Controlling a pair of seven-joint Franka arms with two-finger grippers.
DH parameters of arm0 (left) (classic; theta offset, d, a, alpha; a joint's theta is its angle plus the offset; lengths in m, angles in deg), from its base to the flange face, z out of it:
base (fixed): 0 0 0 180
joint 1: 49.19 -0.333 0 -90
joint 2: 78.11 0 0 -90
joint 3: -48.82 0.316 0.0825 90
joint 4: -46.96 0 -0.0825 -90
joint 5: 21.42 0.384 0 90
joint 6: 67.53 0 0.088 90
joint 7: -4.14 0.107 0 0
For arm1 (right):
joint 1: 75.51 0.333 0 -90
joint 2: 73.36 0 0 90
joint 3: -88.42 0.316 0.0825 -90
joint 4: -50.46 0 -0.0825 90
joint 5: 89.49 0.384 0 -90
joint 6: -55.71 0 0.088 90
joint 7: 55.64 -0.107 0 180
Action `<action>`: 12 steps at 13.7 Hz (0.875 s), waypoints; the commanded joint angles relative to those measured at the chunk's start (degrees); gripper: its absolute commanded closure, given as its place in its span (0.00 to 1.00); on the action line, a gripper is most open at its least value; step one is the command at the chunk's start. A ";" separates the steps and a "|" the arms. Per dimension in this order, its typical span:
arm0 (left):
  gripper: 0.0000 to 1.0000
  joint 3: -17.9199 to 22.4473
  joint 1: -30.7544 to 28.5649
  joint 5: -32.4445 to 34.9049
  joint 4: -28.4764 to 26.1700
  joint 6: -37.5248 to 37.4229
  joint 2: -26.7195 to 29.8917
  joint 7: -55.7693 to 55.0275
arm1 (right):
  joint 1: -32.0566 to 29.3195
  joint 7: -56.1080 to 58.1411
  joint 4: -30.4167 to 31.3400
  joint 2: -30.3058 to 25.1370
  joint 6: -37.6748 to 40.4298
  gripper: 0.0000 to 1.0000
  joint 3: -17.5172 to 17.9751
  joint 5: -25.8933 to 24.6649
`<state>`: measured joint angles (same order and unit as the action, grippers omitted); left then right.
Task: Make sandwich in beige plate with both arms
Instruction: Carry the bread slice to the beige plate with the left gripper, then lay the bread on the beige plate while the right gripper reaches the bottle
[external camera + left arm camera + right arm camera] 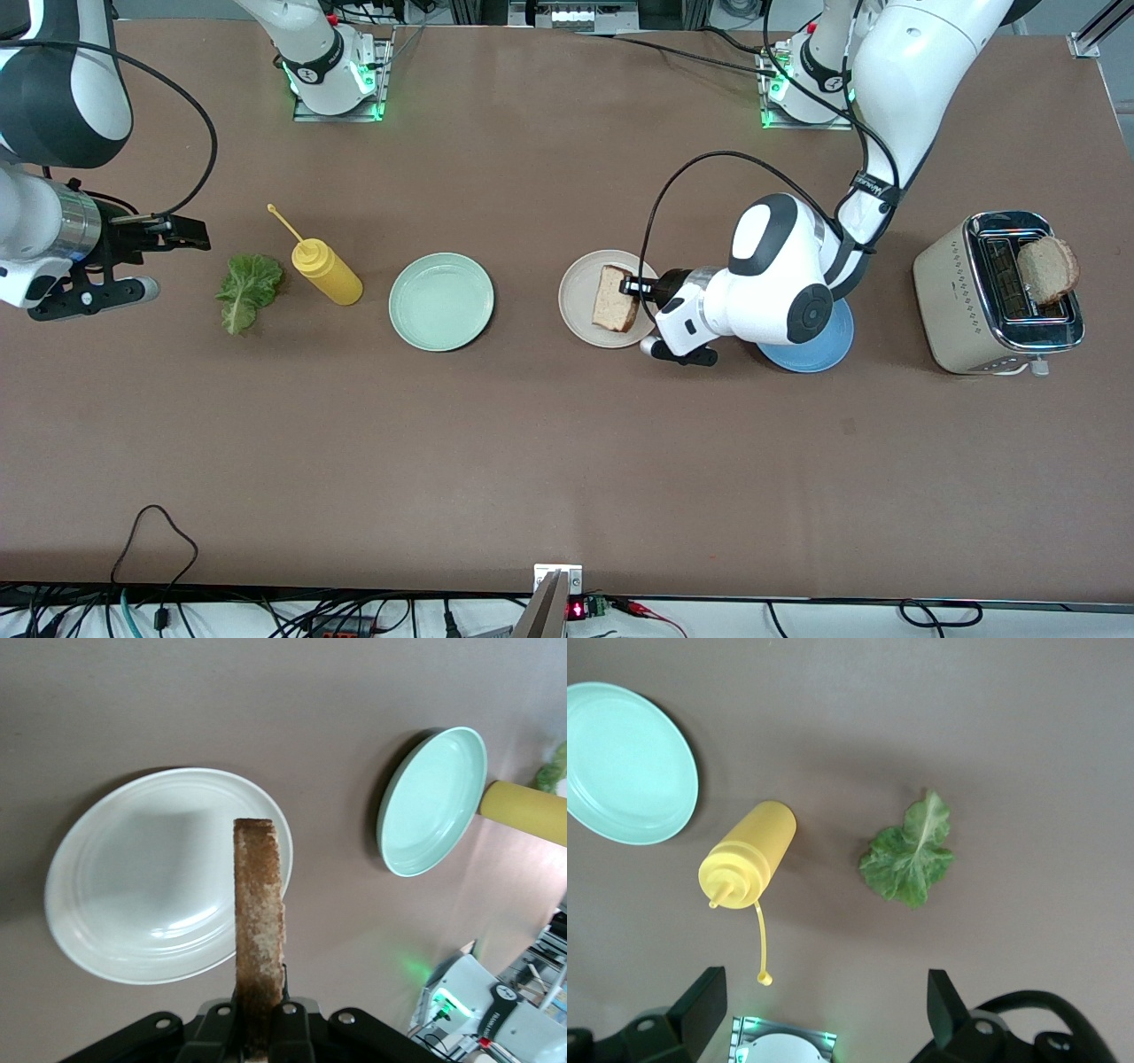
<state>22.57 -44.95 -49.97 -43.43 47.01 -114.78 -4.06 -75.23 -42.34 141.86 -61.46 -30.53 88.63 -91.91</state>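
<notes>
Gripping a bread slice (616, 299), left fingers (285, 1025) hover over the beige plate (578, 285).

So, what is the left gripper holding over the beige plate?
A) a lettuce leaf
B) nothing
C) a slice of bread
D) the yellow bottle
C: the left gripper is shut on a slice of bread, held edge-up over the beige plate; the lettuce leaf and the yellow bottle lie on the table toward the right arm's end.

Pale brown-crusted bread slice (615, 299), beige plate (576, 297), green lettuce (245, 288).
</notes>
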 commanded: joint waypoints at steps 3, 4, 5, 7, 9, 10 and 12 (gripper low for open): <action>1.00 -0.11 1.82 -2.04 0.39 4.98 -2.70 3.19 | -0.36 1.99 17.78 -11.42 -9.95 0.00 -0.02 0.75; 1.00 -0.11 2.26 -2.04 0.22 6.56 -3.06 3.19 | -0.36 2.69 24.37 -15.54 -15.14 0.00 -0.02 1.01; 1.00 -0.11 2.70 -2.04 0.22 6.92 -3.24 3.19 | -0.36 3.14 29.74 -18.63 -19.28 0.00 -0.11 1.01; 1.00 -0.11 2.61 -2.04 0.22 6.92 -3.33 3.28 | -0.36 7.51 36.80 -22.43 -26.14 0.00 -1.16 1.01; 1.00 -0.20 2.61 -2.04 -0.30 6.84 -3.32 3.28 | -0.36 16.98 39.98 -23.32 -31.26 0.00 -4.23 2.84; 1.00 -0.11 2.52 -2.04 -0.57 6.84 -3.24 3.28 | -0.36 21.03 40.08 -22.97 -31.62 0.00 -5.55 5.21; 1.00 -0.11 2.35 -2.04 -1.36 6.84 -3.15 3.28 | -0.36 31.91 41.04 -22.09 -32.85 0.00 -8.71 10.30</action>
<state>22.47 -42.30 -50.48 -43.54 53.64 -118.40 -2.34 -75.37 -19.51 181.36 -83.21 -61.64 82.28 -85.87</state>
